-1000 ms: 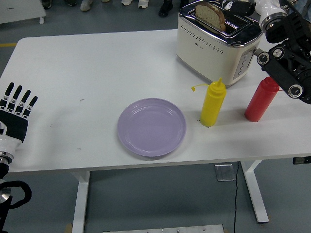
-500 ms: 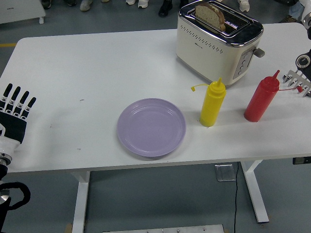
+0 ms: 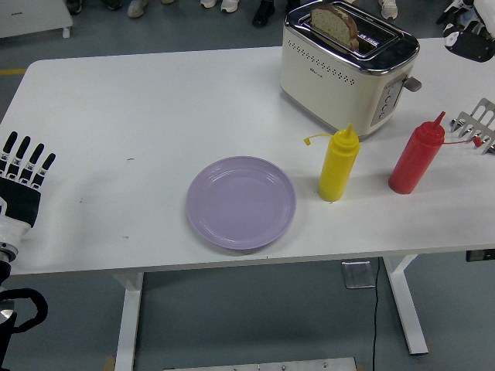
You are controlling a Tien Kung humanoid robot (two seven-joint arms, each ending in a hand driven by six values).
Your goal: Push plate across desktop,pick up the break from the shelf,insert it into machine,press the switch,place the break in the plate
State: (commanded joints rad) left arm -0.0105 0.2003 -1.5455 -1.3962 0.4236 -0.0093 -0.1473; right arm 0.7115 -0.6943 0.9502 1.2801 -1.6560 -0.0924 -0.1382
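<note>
Bread (image 3: 336,22): seated in the toaster (image 3: 346,69), far surface (image 3: 139,108) edge.
Plate (image 3: 240,202): centre front.
Left robot hand (image 3: 22,182): fingers extended, empty, well apart from both.
Right robot hand (image 3: 466,31): top right corner, grip indiscernible.

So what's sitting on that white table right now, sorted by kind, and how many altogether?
Squeeze bottles: 2, one yellow bottle and one red bottle
Plates: 1, purple plate
Toasters: 1, cream toaster
Bread slices: 1, bread slice in the toaster's slot
Metal racks: 1, rack at the right edge
Total: 6
</note>
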